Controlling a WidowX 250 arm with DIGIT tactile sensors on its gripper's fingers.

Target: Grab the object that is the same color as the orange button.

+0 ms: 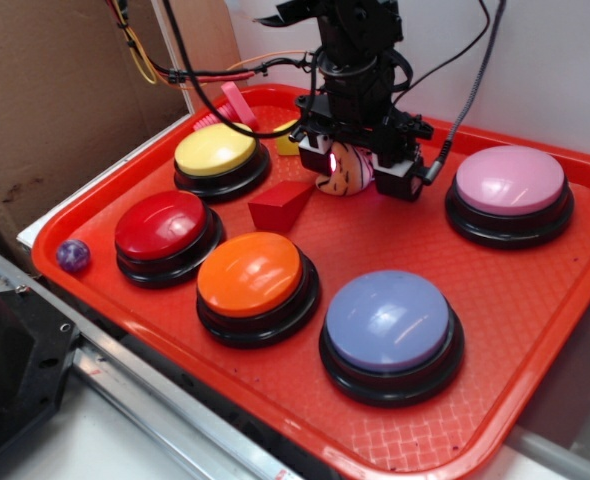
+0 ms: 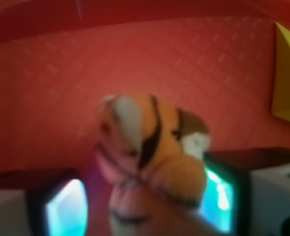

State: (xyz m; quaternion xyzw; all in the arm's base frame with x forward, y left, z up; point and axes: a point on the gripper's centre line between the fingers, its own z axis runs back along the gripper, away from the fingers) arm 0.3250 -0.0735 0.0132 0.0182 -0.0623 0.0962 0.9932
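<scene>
The small orange plush tiger (image 1: 341, 172) with black stripes lies on the red tray (image 1: 535, 290) at the back middle. My gripper (image 1: 349, 170) hangs over it, open, with one finger on each side. In the wrist view the tiger (image 2: 152, 147) fills the space between the fingers (image 2: 66, 211). It sits close against the right finger, and a narrow gap shows at the left one. The orange button (image 1: 251, 273), a glossy dome on a black base, stands at the front left middle of the tray.
A red wedge block (image 1: 280, 205) lies just left of the tiger, with a yellow wedge (image 1: 288, 140) behind it. Yellow (image 1: 215, 150), red (image 1: 161, 225), blue (image 1: 387, 320) and pink (image 1: 510, 180) dome buttons ring the tray. A small purple ball (image 1: 72, 254) sits at the left rim.
</scene>
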